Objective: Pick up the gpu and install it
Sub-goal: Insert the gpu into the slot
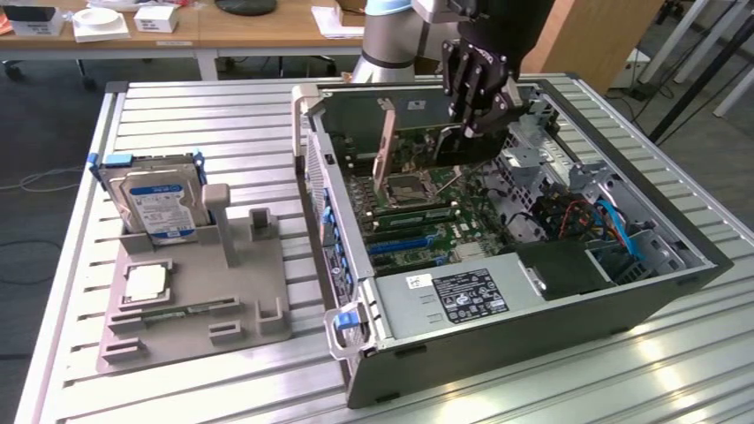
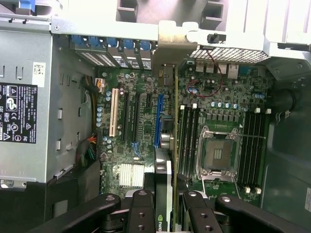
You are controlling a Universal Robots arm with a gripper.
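Gpu edge-on between pincer jaws, above motherboard

Ribbed metal table, matt plastic holder, dark metal case, matt black gpu

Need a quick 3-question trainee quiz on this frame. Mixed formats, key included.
1. True or false: the gripper holds the gpu inside the open computer case.
2. Where is the hard drive? A) in the case B) upright on the grey stand C) in the gripper
3. What square thing lies flat on the stand?
Key: 1 true; 2 B; 3 a silver chip.
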